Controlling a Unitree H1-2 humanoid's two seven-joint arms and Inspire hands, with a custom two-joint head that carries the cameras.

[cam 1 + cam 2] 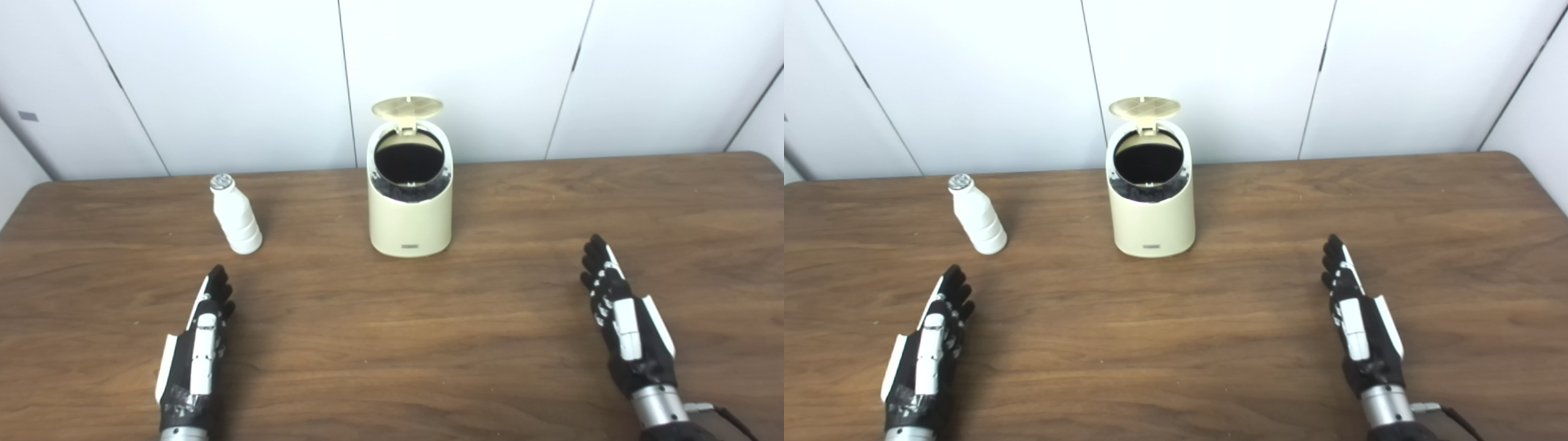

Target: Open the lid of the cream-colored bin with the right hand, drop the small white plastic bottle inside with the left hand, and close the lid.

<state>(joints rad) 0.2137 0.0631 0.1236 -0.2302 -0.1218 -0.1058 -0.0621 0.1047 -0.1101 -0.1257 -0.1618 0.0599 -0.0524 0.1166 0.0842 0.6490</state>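
The cream-colored bin (410,223) stands at the middle back of the wooden table (392,343). Its round lid (407,106) is tipped up and back, showing a dark lined inside. A small white plastic bottle (236,214) with a silvery cap stands upright to the bin's left. My left hand (199,343) lies flat and open near the front, just short of the bottle and apart from it. My right hand (625,318) rests open at the front right, well clear of the bin. Neither hand holds anything.
White wall panels (245,79) rise right behind the table's far edge. The table's rounded far right corner (759,159) shows in both views.
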